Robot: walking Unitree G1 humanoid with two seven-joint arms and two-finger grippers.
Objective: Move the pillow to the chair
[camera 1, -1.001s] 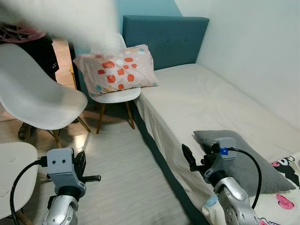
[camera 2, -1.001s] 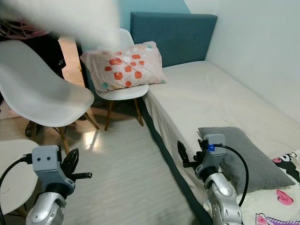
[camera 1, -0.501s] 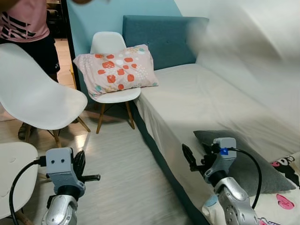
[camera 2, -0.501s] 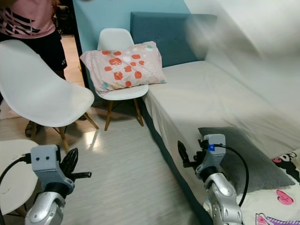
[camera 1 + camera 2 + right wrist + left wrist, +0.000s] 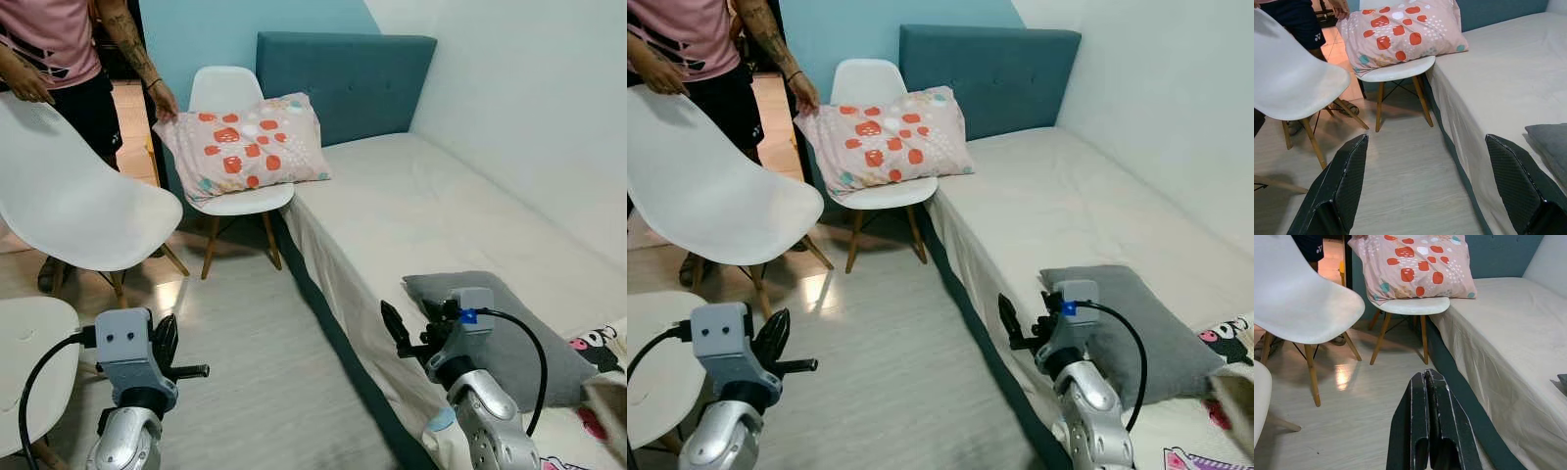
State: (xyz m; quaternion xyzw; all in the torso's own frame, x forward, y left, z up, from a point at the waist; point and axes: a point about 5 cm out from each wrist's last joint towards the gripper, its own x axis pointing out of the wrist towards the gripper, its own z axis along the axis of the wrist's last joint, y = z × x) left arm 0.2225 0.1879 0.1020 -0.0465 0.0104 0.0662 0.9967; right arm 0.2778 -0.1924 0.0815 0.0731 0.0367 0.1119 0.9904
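1. Leaning on the white chair by the headboard, the pink patterned pillow overhangs the seat's edges; a person's hand touches its corner.
2. Wrist views show what the head views blur: the left gripper has its fingers pressed together, while the right gripper is spread wide, holding nothing.
3. Bare wood-look floor lies open between bed and the nearer moulded chair.
4. A soft grey cushion rests on the bed.

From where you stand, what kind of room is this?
Most likely a bedroom: a bed with a teal padded headboard, a grey pillow on it, and a patterned pillow on a white chair.
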